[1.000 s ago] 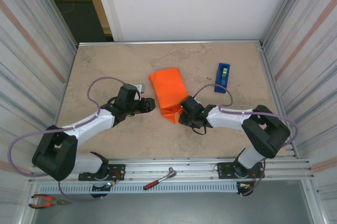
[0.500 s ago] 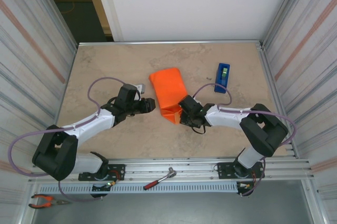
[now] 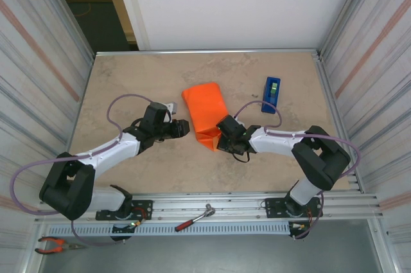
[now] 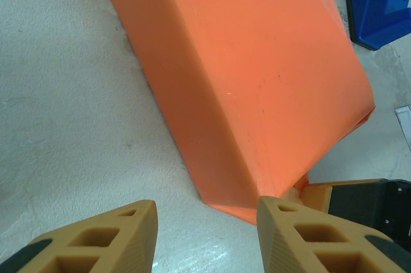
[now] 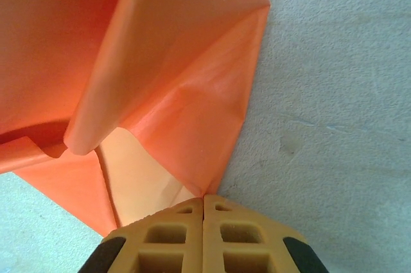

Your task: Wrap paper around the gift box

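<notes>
Closing just now, the right end effector pinches the paper flap for folding; the left end effector waits half-open, empty.

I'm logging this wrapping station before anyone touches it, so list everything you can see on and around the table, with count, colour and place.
the paper: one, bright orange, folded round a parcel mid-table, its near end flap open.
the gift box: one, a pale face showing inside the open flap, otherwise covered.
tape dispenser: one, blue, right of the parcel and apart from it.
table: one, beige stone pattern.
red-handled tool: one, on the near rail.
pliers: one pair, orange-red handles, below the rail at the near left.
left gripper: one, tan fingers, open, at the parcel's near left corner.
right gripper: one, tan fingers, shut on the paper's flap.
</notes>
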